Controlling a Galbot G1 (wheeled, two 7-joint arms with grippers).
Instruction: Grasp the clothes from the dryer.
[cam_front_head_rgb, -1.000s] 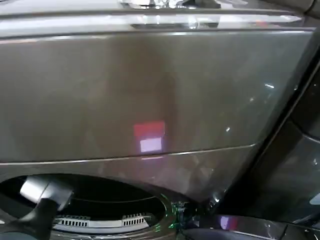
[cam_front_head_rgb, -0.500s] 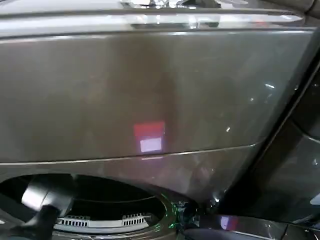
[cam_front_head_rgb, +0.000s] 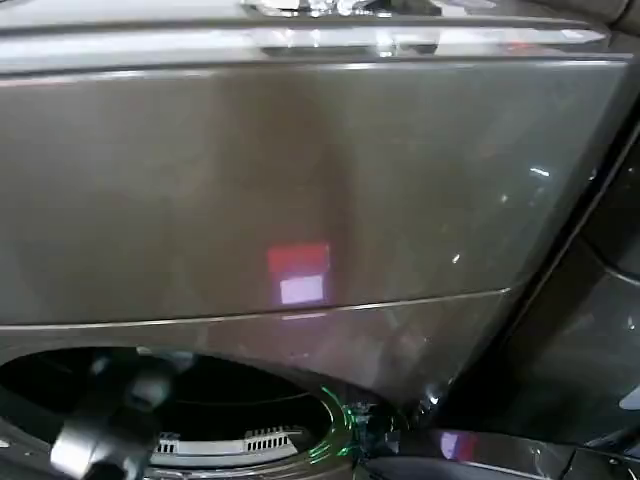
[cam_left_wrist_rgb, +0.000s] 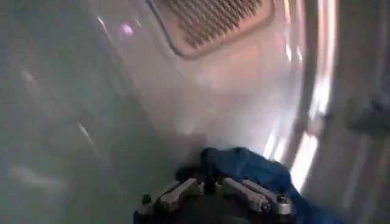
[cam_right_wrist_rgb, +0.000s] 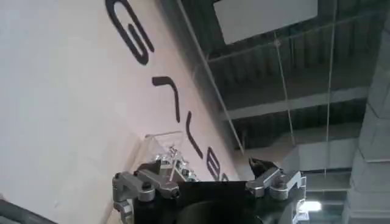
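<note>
One dryer (cam_front_head_rgb: 300, 190), one bundle of clothes (cam_left_wrist_rgb: 244, 167): your left pincer (cam_left_wrist_rgb: 213, 185) grips the clothes inside the steel drum (cam_left_wrist_rgb: 91, 91). Your right pincer (cam_right_wrist_rgb: 207, 176), fingers wide, faces a lettered wall (cam_right_wrist_rgb: 61, 91) and ceiling (cam_right_wrist_rgb: 292, 61).

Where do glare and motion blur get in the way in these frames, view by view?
Head view: bright streaks glare along the top edge of the dryer, a pink-red reflection sits on its panel, and the left arm in the drum mouth is smeared. Left wrist view: the steel drum wall is washed out by streaky highlights; the clothes stay readable beside the left gripper. Right wrist view: sharp, with the right gripper facing the ceiling.
</note>
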